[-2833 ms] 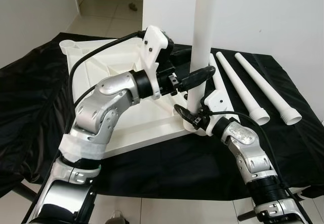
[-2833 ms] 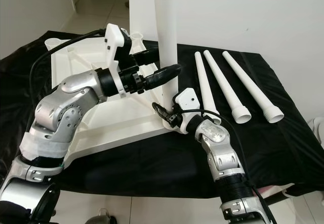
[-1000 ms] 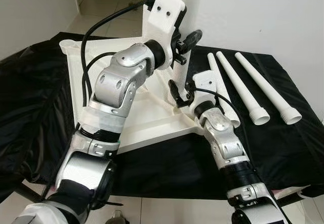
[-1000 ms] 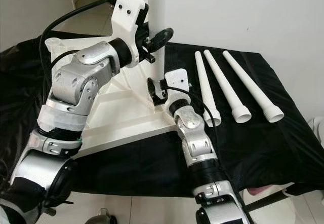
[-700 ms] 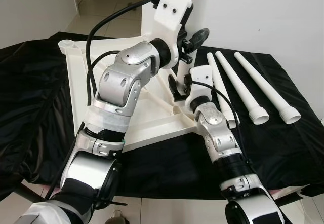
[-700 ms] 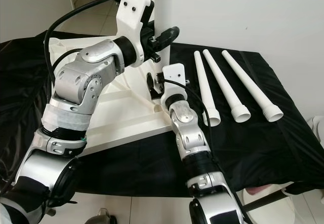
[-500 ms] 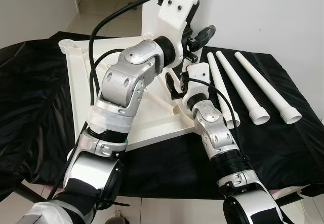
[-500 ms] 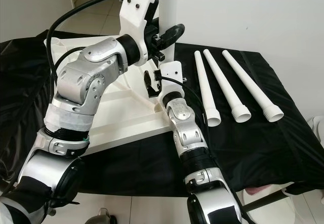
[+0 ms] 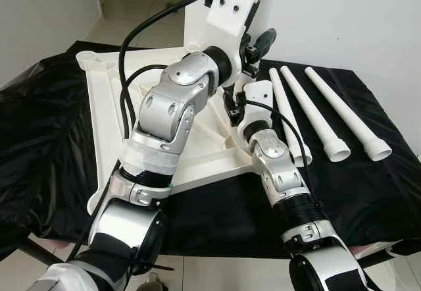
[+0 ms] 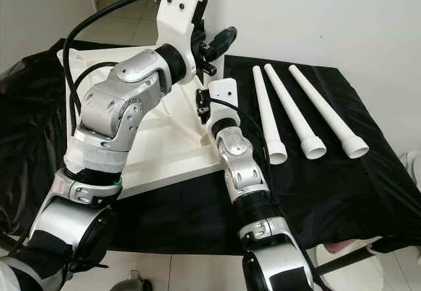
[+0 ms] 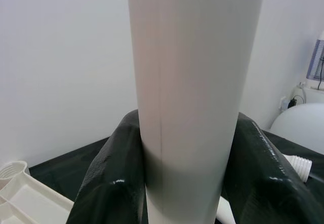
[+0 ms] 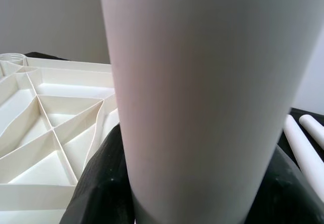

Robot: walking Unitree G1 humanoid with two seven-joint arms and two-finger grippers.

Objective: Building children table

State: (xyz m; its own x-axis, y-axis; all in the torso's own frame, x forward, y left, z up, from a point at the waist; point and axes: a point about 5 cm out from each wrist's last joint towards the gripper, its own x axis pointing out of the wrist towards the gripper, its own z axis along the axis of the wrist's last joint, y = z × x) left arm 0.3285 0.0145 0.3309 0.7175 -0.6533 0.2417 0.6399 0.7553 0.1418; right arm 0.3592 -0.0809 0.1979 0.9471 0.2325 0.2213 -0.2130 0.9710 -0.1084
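Upright white plastic table leg (image 11: 192, 82): held in the air at centre frame, off the inverted white ribbed table panel (image 9: 112, 106). Left gripper (image 11: 195, 148) now grasps higher; right gripper (image 12: 202, 183) clasps lower. Three tapered white legs (image 9: 316, 116) remain unfitted on black-draped tabletop (image 9: 368, 185), right.

A counter (image 9: 388, 192) draped in a glossy black cloth (image 9: 39, 139) carries the parts. On the cloth, toward the robot's left, lies a white tabletop (image 9: 105, 100) turned underside up, its ribs showing. Toward the robot's right, three white tapered legs (image 10: 299, 110) lie side by side on the cloth, close together, wider ends nearest the robot. Pale tiled floor (image 9: 131, 8) lies beyond.
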